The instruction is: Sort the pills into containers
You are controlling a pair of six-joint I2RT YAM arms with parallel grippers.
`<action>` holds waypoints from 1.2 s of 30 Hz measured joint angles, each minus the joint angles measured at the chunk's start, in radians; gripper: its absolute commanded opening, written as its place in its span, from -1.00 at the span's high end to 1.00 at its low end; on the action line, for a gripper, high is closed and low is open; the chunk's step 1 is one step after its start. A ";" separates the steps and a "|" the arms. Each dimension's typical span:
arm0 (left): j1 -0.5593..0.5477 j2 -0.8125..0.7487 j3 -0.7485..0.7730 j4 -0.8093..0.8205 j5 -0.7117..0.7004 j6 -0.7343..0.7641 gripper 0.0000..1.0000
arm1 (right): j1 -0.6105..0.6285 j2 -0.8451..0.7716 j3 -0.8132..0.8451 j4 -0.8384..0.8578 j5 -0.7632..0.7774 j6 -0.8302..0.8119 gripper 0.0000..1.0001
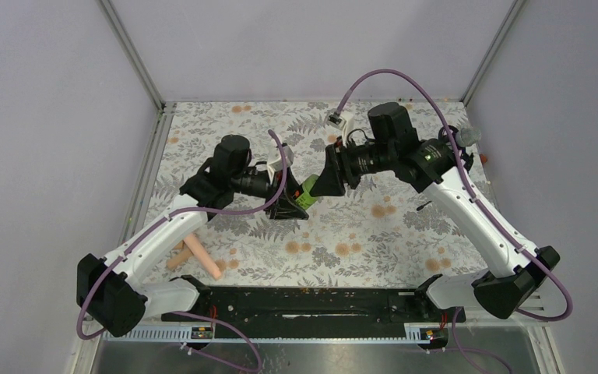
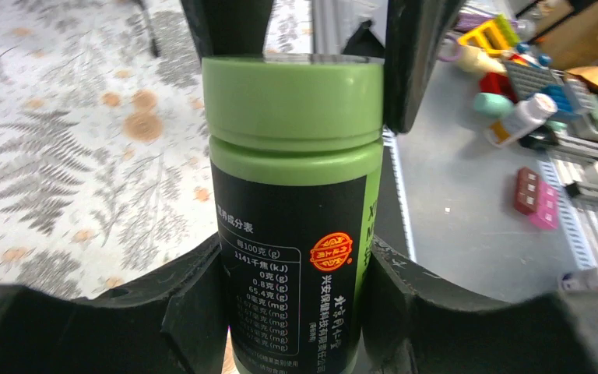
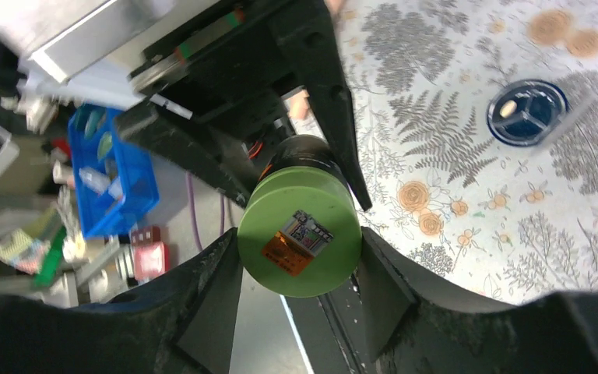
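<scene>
The green bottle (image 1: 308, 192) is seen at the centre of the top view, its labelled body clamped in the left gripper (image 2: 292, 269). Its lid (image 3: 300, 209) is pinched between the narrowed fingers of the right gripper (image 3: 297, 241). The blue jar (image 3: 528, 111) is seen on the floral table (image 3: 467, 257), at the upper right of the right wrist view.

Top cam looks down from behind my arm bases (image 1: 113, 292), far off. Left wrist cam hugs the green bottle (image 2: 294, 202) side-on, just past its fingers (image 2: 191, 315); right wrist faces the cap (image 3: 300, 234) end-on. All share that bottle
</scene>
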 measured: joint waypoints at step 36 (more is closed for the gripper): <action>-0.008 -0.040 -0.014 -0.030 -0.033 0.049 1.00 | -0.014 -0.093 -0.116 0.196 -0.087 -0.055 -0.62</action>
